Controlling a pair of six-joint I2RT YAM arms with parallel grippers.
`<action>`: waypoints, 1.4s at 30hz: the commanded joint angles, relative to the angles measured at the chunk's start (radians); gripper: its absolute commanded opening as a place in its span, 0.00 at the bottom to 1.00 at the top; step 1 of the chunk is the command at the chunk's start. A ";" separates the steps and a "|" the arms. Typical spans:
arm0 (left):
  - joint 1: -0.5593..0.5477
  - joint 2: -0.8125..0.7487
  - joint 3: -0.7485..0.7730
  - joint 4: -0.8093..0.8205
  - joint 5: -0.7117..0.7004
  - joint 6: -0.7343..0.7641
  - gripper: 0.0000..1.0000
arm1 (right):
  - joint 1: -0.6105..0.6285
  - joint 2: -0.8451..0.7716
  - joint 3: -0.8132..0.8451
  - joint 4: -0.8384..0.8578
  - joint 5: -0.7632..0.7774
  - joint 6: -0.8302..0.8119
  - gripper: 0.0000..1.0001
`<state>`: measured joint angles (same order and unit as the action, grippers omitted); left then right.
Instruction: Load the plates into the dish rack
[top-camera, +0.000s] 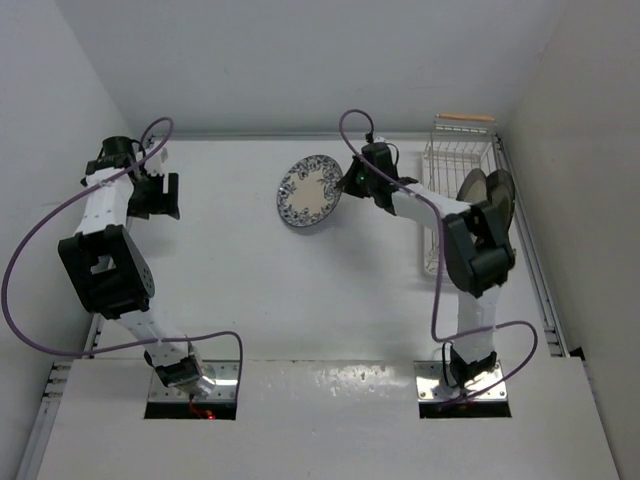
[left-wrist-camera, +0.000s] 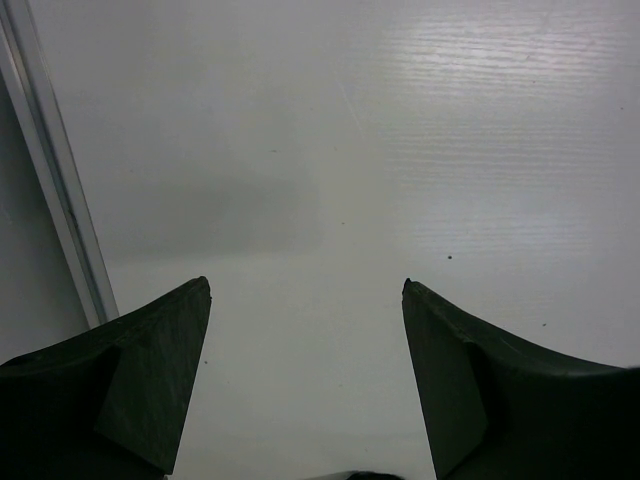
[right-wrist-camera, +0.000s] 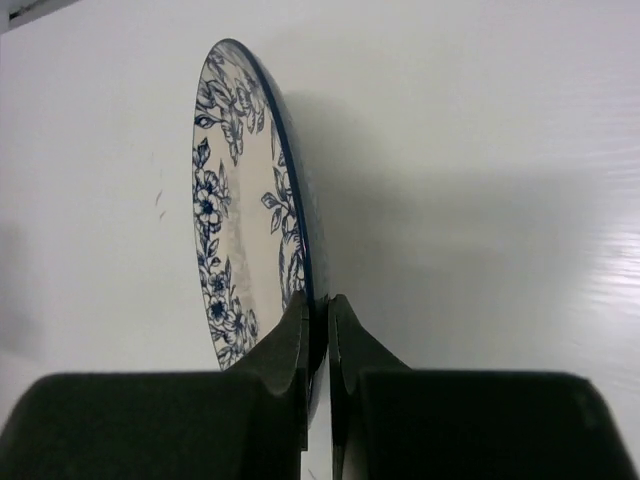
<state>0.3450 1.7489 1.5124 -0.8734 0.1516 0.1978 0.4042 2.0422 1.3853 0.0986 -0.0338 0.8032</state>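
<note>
Right pincer (right-wrist-camera: 320, 305) was clamped together on the rim of the blue floral plate (top-camera: 308, 190), gripping its 3 o'clock edge. The plate was held up on edge near 12 o'clock over the counter (top-camera: 250, 300); couldn't tell if it touched. Dish rack (top-camera: 455, 160) sat at 2 o'clock by the right wall with two more plates (top-camera: 487, 190) standing in it, and the left pincer (top-camera: 160, 195) hung at 10 o'clock, fingers wide apart.
</note>
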 joint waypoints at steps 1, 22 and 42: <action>0.008 -0.037 0.035 0.002 0.078 0.000 0.82 | 0.002 -0.229 -0.080 0.151 0.084 -0.189 0.00; -0.098 -0.131 0.026 0.002 0.172 0.020 0.82 | 0.078 -1.080 -0.318 0.308 0.811 -1.071 0.00; -0.107 -0.149 0.026 0.002 0.172 0.029 0.82 | 0.030 -0.961 -0.462 0.710 0.914 -1.527 0.00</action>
<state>0.2436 1.6447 1.5154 -0.8764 0.3038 0.2138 0.4408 1.0962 0.8616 0.5716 0.9146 -0.6579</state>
